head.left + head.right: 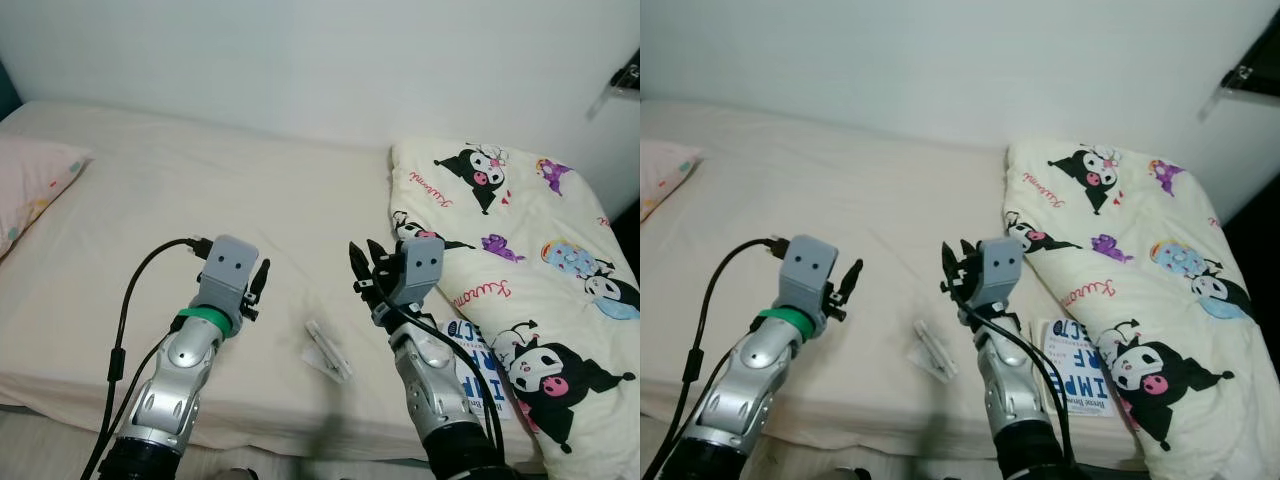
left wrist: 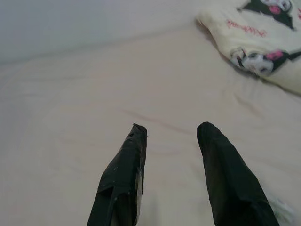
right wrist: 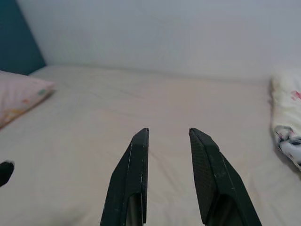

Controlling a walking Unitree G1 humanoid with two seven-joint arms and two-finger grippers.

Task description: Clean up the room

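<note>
A small white packet (image 1: 328,351), possibly a wrapper or a flat plastic piece, as the view is too soft to tell, is seen lying on the bed (image 1: 200,200) near its front edge, between the two raised arms. From the right gripper (image 1: 365,268) it lies at about seven o'clock, down and toward the robot; from the left gripper (image 1: 259,282) it lies at about four o'clock. Its long axis is judged to run from eleven o'clock to five o'clock. The right gripper is judged the nearer, though not by much. Both grippers are held above the sheet with fingers parted and nothing between them; a clear gap is shown between each pair in the wrist views. A printed leaflet (image 1: 478,372) is tucked at the edge of the cartoon blanket (image 1: 520,250), at four o'clock from the right gripper. A pink pillow (image 1: 30,185) is set at the bed's far left.
</note>
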